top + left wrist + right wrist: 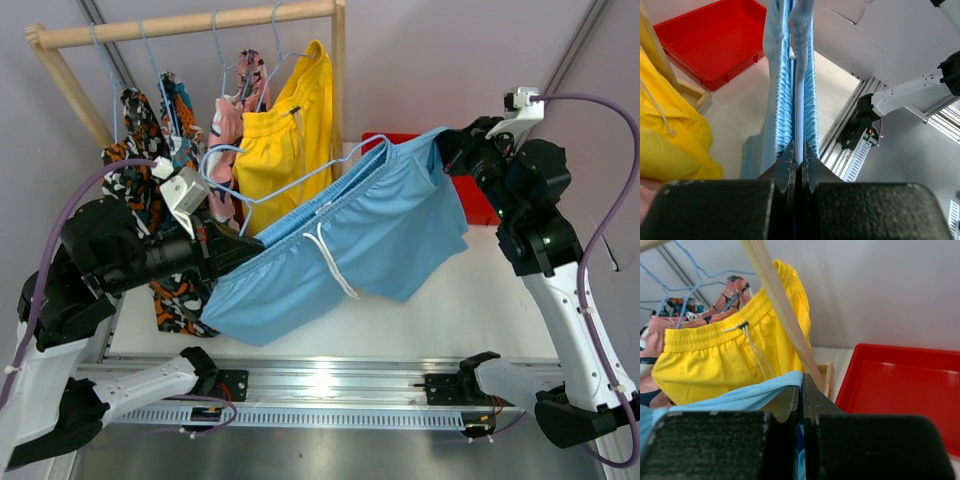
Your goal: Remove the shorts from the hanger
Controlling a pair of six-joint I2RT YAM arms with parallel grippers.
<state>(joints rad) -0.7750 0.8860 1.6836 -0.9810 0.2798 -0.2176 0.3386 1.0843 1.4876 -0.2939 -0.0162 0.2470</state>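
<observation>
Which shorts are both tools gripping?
The plain light blue shorts, stretched between the left tool and right tool; the yellow shorts and printed pairs hang from the rack.

Looking at 1 white table (490, 300), flat and plain. Carrying 1 red tray (482, 205) at the far right, lying flat with its open side up. Holding up 1 wooden rack (338, 90) just beside the tray, on its left, standing on a wooden foot (692, 97). Ending at the near edge in 1 shiny metal rail (330, 385), running from left to right.
</observation>
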